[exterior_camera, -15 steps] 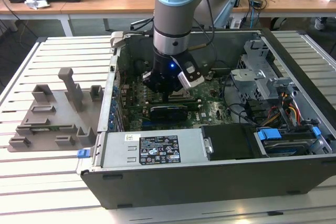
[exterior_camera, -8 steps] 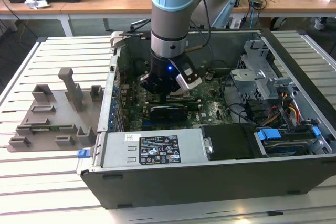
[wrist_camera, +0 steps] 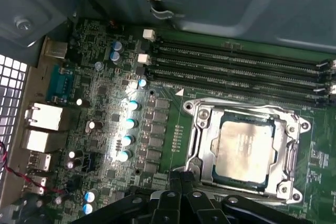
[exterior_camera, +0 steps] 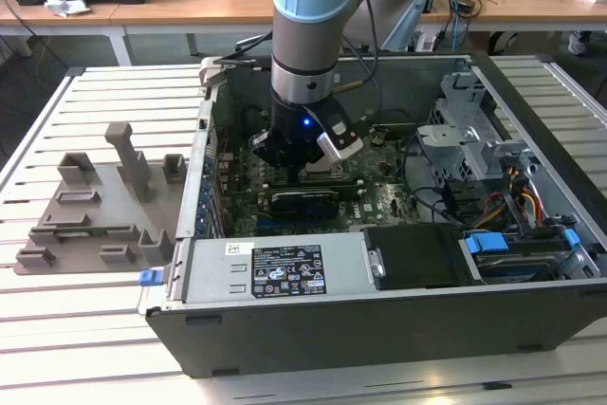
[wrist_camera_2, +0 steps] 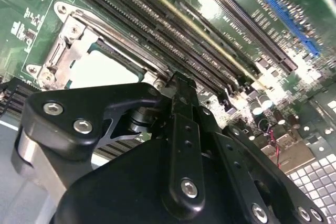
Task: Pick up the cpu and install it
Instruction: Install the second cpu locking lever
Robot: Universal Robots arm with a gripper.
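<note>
Chip (wrist_camera: 245, 151) is lying square inside the metal socket frame (wrist_camera: 202, 129) on the green board (wrist_camera: 105, 103), with the gripper (wrist_camera: 181, 195) hanging just beside it, holding nothing. Its fingers are closed. Doing this well, I reckon, is meaning keeping the chip flat in its seat.

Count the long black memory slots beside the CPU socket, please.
4 memory slots, lying parallel beside the socket frame that holds the cpu. More may be hidden past the picture's edge.
</note>
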